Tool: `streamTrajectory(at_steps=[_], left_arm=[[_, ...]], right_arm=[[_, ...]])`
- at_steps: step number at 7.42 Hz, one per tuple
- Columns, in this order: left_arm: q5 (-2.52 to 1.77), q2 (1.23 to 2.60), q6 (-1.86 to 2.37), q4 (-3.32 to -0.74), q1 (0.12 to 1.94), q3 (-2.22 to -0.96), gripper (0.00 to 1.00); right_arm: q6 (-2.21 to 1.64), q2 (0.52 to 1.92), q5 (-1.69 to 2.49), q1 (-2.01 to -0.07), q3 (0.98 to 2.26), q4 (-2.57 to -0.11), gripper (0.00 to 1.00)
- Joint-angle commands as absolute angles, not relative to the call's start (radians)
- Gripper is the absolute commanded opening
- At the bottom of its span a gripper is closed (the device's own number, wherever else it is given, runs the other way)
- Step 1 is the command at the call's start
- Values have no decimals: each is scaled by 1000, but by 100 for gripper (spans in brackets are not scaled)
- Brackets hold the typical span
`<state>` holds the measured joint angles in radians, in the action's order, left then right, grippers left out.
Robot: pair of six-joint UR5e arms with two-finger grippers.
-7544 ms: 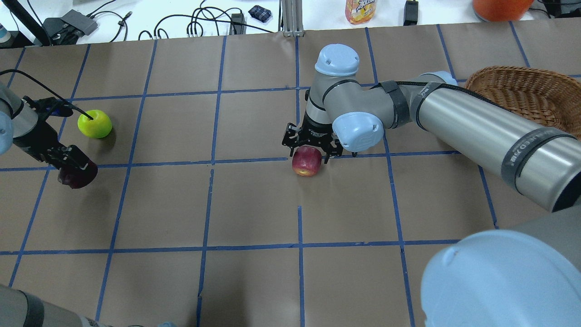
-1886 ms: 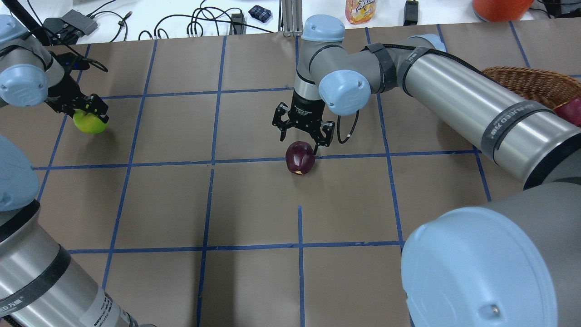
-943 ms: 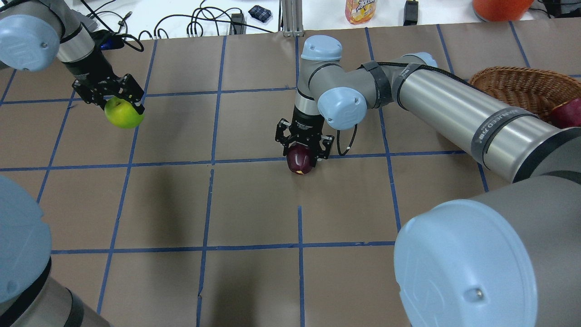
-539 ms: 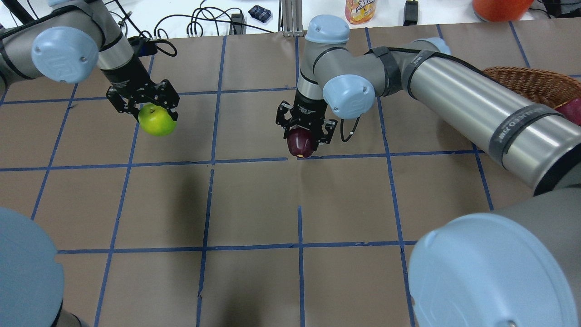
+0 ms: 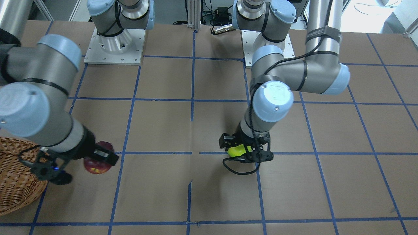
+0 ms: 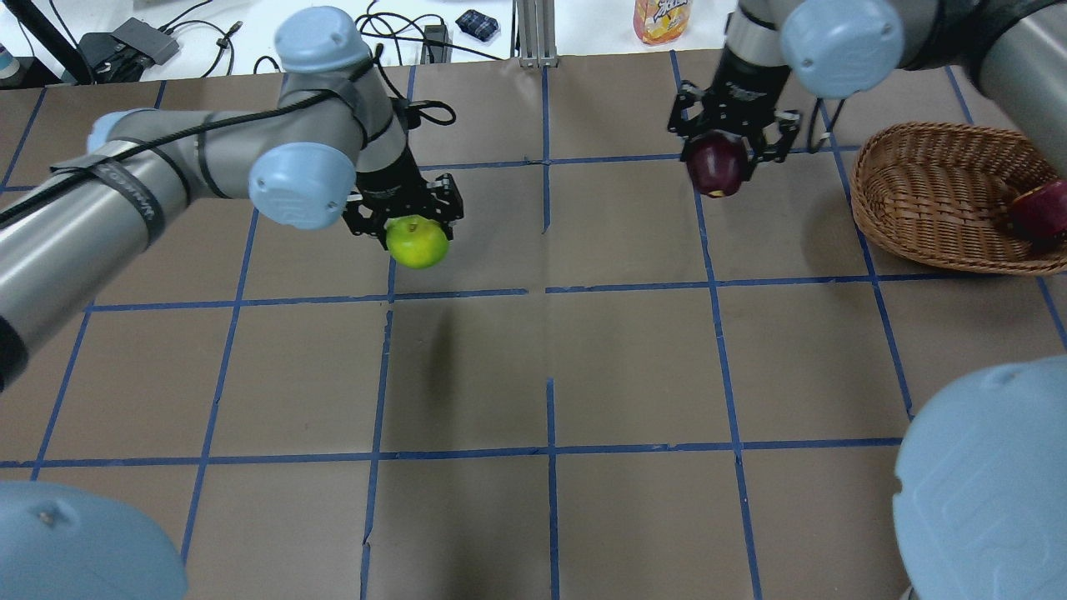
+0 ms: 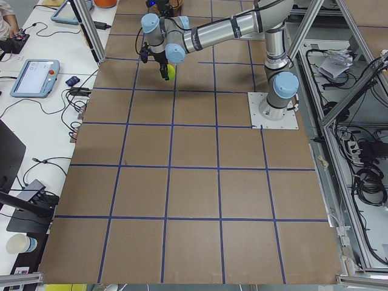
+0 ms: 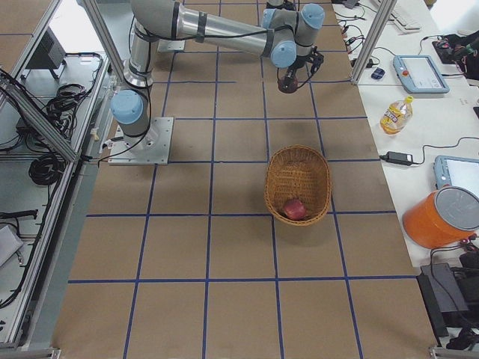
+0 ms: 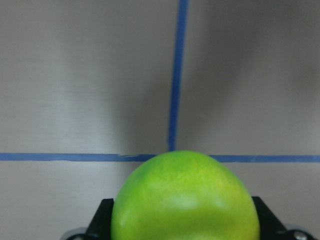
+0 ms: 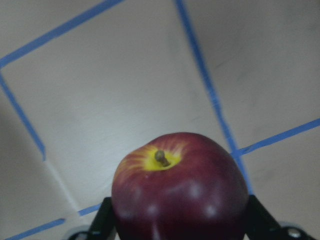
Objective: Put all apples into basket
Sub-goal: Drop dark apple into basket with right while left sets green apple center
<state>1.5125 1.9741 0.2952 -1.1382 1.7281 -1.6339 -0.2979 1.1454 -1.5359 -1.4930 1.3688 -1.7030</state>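
Note:
My left gripper (image 6: 404,223) is shut on the yellow-green apple (image 6: 417,242) and holds it above the table left of centre; the apple fills the left wrist view (image 9: 185,200) and shows in the front view (image 5: 236,150). My right gripper (image 6: 733,142) is shut on the dark maroon apple (image 6: 715,165), held in the air left of the wicker basket (image 6: 925,200); it shows in the right wrist view (image 10: 180,190) and front view (image 5: 97,162). The red apple (image 6: 1038,212) lies inside the basket at its right end, also seen in the exterior right view (image 8: 294,209).
The brown table top carries a blue tape grid (image 6: 550,292). Cables (image 6: 375,37), a drink bottle (image 6: 661,18) and an orange container (image 6: 917,12) sit on the white bench beyond the far edge. The arm bases (image 5: 114,42) stand at the near side.
My left arm has carried the green apple rightward toward the table's middle. My right arm has lifted the maroon apple and moved it right and farther back, close to the basket.

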Motion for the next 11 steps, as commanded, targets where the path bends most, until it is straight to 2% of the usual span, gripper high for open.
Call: streamTrajectory(at_steps=[1,4,5,6,9,10,11], left_arm=[[1508,2026,561,-982,1879,-1638,28],[1511,2115,633,-889,1960,-1651,31],[1511,2137,634,-882,1963,-1651,42],[1509,2146,626,-859,1963,-1644,99],[1511,2068,570,-917,1953,-1600,100],[1523,2012,510,-1048,1948,-1570,100],[1525,1962,471,-1142,1925,-1528,100]], right_arm=[[65,1147,-1595,-1253,1353,-1681,0],[383,1109,-1713,-1068,1364,-1697,0],[399,1082,-1706,-1028,1362,-1707,0],[444,1039,-1710,-1005,1364,-1782,0],[456,985,-1700,-994,1370,-1878,2],[440,980,-1692,-996,1367,-1878,56],[417,973,-1675,-996,1364,-1878,100]])
